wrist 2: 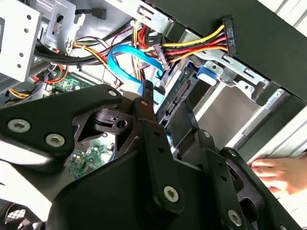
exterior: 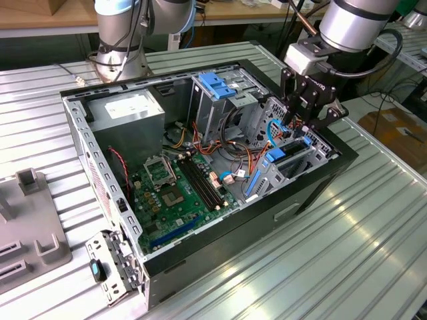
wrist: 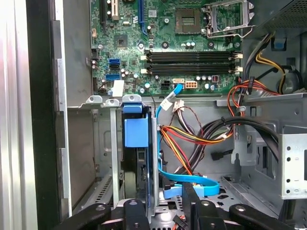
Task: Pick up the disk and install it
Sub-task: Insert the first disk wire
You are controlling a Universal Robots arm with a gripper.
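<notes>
Cables crowd the black gripper (wrist 2: pixel 165 103) inside the open computer case (exterior: pixel 80 153). A flat blue data cable (wrist 2: pixel 125 60) loops just beside it. A bundle of red, yellow and black power wires (wrist 2: pixel 192 45) crosses above the drive cage (exterior: pixel 293 163) and ends in a black plug near the case's front wall. The disk (wrist: pixel 136 132) stands on edge in a slot of that cage, with a thin metal divider just beside it. In the first wrist view its long axis runs from the jaws toward the motherboard (wrist: pixel 158 43), with the blue rail tab at the far end. In the second wrist view its grey connector end lies right at the jaws; whether they clamp it cannot be told. A person's hand (wrist 2: pixel 280 175) rests outside the case's long side wall. Farther off in the exterior view, a bare blue bracket (exterior: pixel 217 83) tops the upper cage and a grey power-supply box (exterior: pixel 127 110) sits in the rear corner. The case lies on a ribbed metal counter (exterior: pixel 333 253), with a second arm's base (exterior: pixel 120 47) beyond it.
</notes>
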